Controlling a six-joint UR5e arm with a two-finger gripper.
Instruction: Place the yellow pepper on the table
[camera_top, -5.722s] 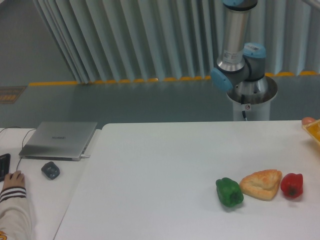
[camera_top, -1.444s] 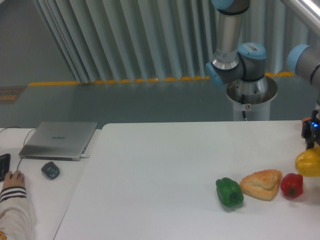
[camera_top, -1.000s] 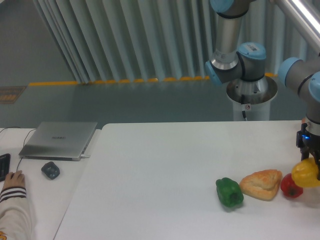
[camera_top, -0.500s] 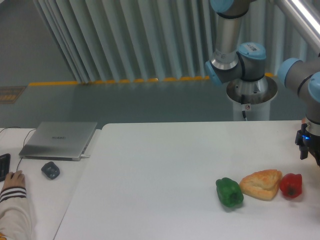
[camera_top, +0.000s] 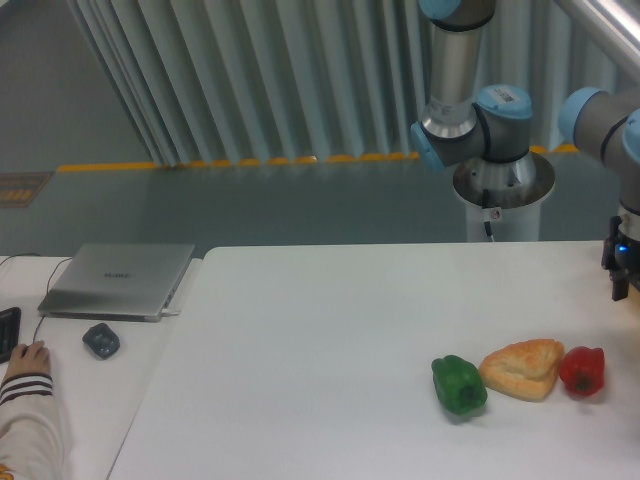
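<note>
A glossy green bell pepper (camera_top: 459, 384), a tan triangular piece of bread (camera_top: 522, 368) and a glossy red bell pepper (camera_top: 583, 370) lie in a row, close together. On the smaller white side surface (camera_top: 110, 385) to the left sit a closed silver laptop (camera_top: 118, 280) and a dark computer mouse (camera_top: 101, 340). Pale pleated curtains (camera_top: 270, 80) hang behind.

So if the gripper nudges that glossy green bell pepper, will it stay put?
Probably not. The glossy green bell pepper looks rounded and lumpy, lying on its side on the smooth white tabletop, so it would likely roll or wobble. Its shiny skin suggests that it could slip between fingers. It probably holds its shape.
</note>
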